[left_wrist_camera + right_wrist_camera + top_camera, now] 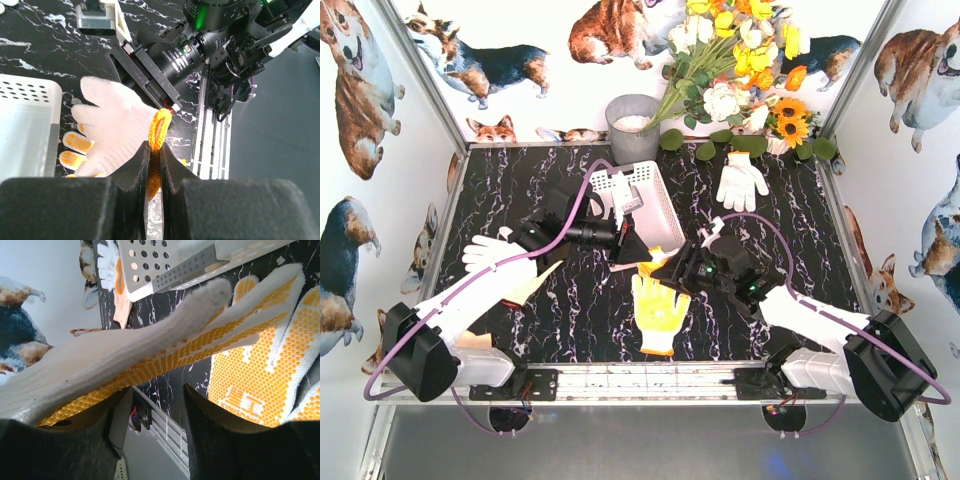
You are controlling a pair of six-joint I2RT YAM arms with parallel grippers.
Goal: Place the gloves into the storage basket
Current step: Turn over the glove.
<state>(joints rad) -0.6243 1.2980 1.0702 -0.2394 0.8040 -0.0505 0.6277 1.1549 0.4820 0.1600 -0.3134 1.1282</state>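
My left gripper [154, 150] is shut on the orange cuff of a white knit glove [115, 130] and holds it just in front of the storage basket [645, 195]; in the top view this gripper [638, 252] is at the table's middle. My right gripper [672, 268] is right beside it. Its jaws [157, 395] stand apart with nothing between them, and a yellow-dotted glove [150, 345] stretches across above its left finger. A second yellow-palmed glove [660, 312] lies flat on the table, also in the right wrist view [260, 375]. The basket's perforated wall [170, 265] is close behind.
A white glove [742, 180] lies at the back right and another [488, 250] at the left, beside my left arm. A round grey bucket [632, 125] and a bunch of flowers [740, 70] stand at the back wall. The basket's corner [25, 115] is left of my left gripper.
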